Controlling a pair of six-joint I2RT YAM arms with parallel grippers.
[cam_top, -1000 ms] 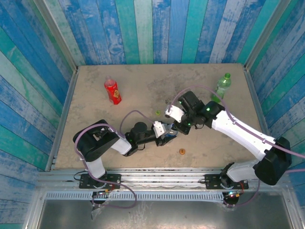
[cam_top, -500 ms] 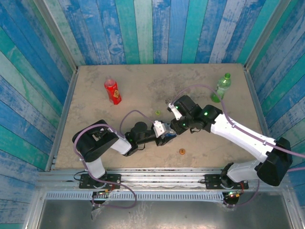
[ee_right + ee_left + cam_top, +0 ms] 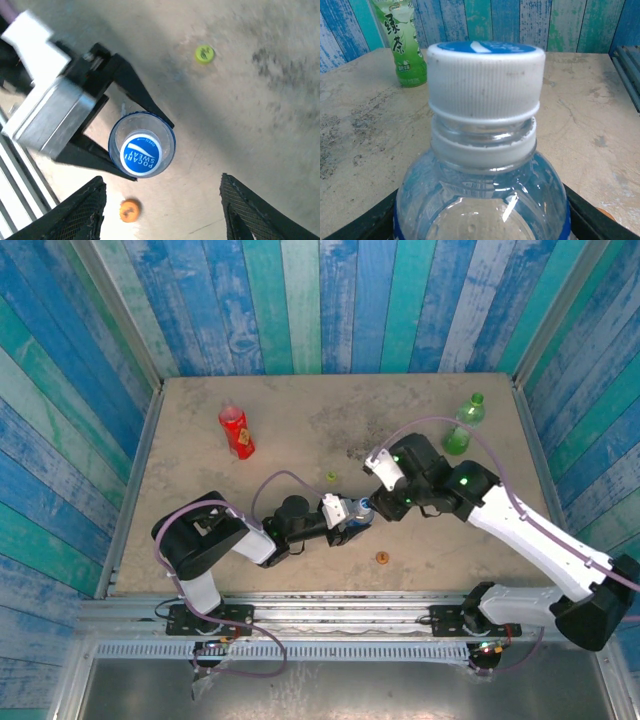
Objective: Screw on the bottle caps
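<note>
Place: lab-style robot test cell
Signs: blue-green plank walls (image 3: 330,300) boxing a bench (image 3: 290,410); metal mounting rail (image 3: 330,615)

you see a blue cap (image 3: 140,154) with white lettering and a white ribbed skirt; the clear bottle (image 3: 480,200) has a blue band. the green bottle (image 3: 402,45) bears dark green characters, the red bottle (image 3: 236,432) yellow marks. a lime cap (image 3: 204,53), an orange cap (image 3: 129,210) (both plain). the table (image 3: 300,410) is mottled beige.

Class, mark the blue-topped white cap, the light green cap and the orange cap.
Blue-topped white plastic cap (image 3: 140,154): right wrist view, top centre.
Light green round cap (image 3: 204,54): right wrist view, middle.
Orange round cap (image 3: 130,210): right wrist view, middle.
</note>
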